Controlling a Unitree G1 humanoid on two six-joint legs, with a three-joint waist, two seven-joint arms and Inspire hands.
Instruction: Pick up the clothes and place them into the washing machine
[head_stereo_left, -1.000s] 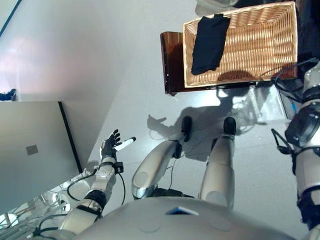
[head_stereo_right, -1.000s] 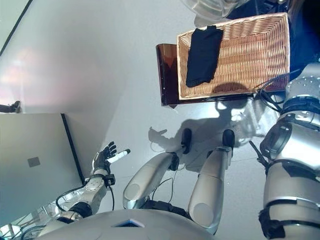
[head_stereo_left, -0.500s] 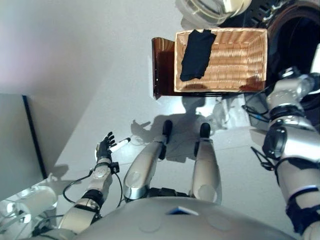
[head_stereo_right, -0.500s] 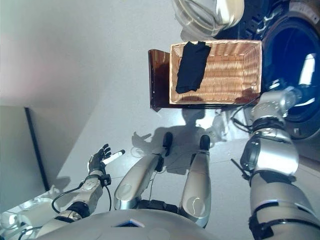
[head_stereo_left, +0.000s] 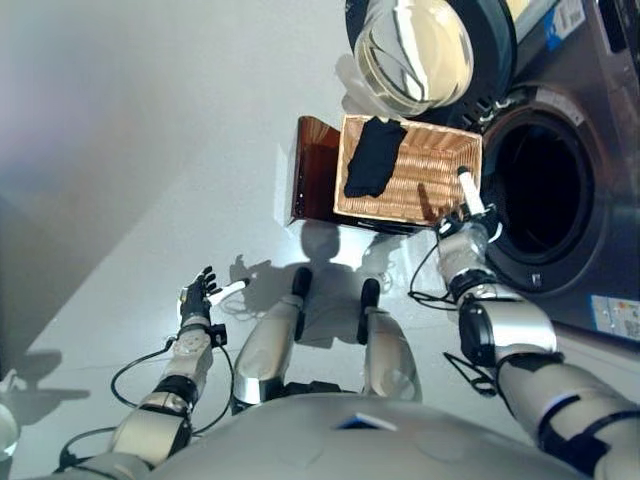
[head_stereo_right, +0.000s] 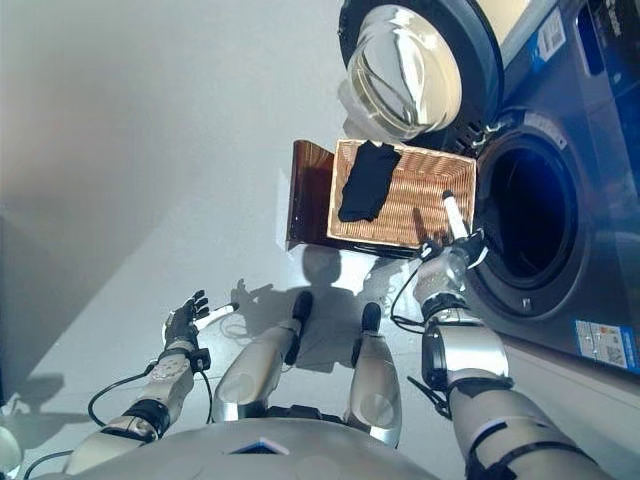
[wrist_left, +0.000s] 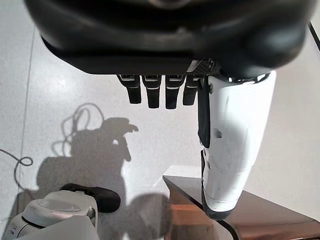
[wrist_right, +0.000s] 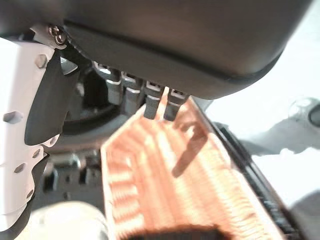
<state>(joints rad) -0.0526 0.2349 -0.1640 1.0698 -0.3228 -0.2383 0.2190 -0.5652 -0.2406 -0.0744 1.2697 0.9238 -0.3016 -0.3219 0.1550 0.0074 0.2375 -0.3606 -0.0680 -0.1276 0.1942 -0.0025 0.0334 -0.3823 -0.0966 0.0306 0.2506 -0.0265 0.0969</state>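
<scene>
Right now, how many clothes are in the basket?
1. A dark garment lies at the left end of the wicker basket, draped up over its far rim. The rest of the basket looks bare, though something small could hide under the cloth.

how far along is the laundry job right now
Done: the washing machine door is open. In hand: nothing; the right hand is open by the wicker basket near the drum, and the left hand is open over the floor. Left: the black garment lies in the basket, not yet picked up.
</scene>
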